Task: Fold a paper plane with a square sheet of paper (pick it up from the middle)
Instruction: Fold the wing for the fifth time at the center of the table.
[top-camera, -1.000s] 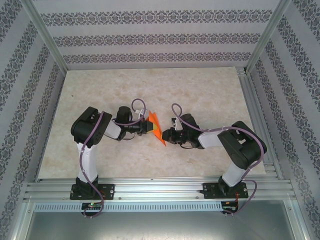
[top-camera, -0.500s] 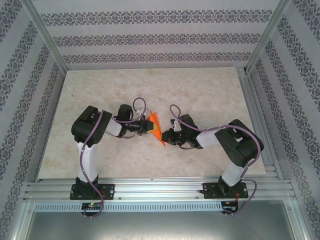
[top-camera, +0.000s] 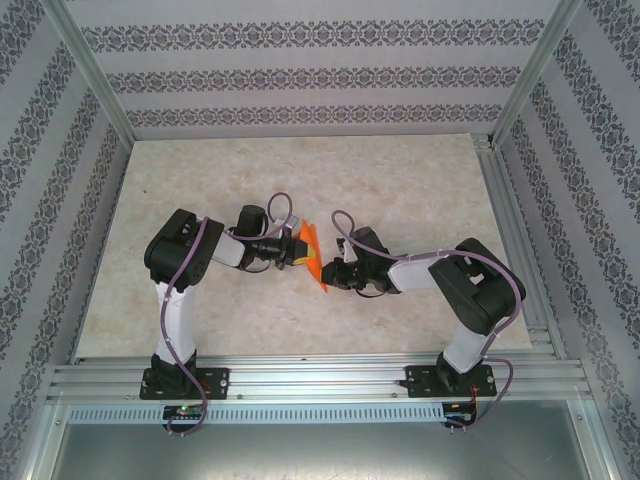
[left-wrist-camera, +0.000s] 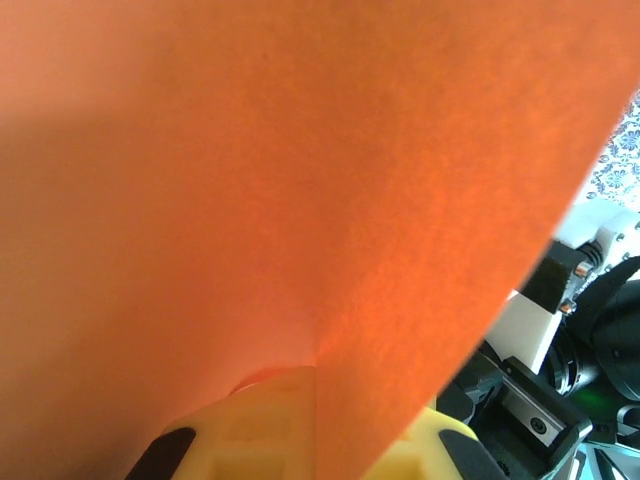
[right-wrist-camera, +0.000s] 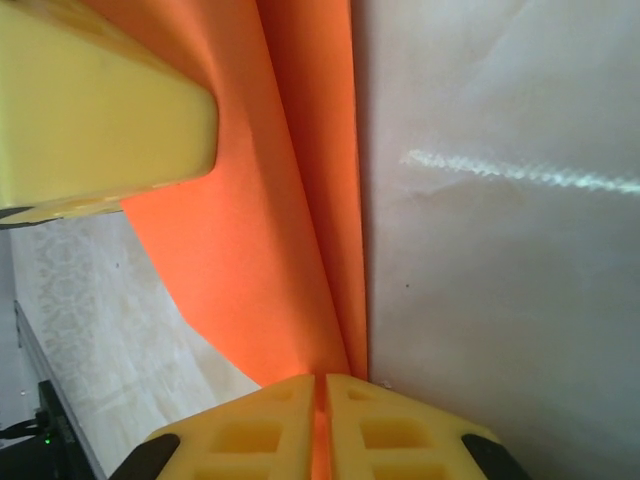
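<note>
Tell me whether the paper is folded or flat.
Folded: in the right wrist view the paper shows two overlapping layers meeting along a crease.

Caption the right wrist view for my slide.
Right fingers pinch the folded orange paper; left fingers hold it too.

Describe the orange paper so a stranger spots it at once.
Find the pale marbled table; look near its middle. Pinched between the left gripper and the right gripper is a thin, creased orange paper sheet, the only orange thing there.
</note>
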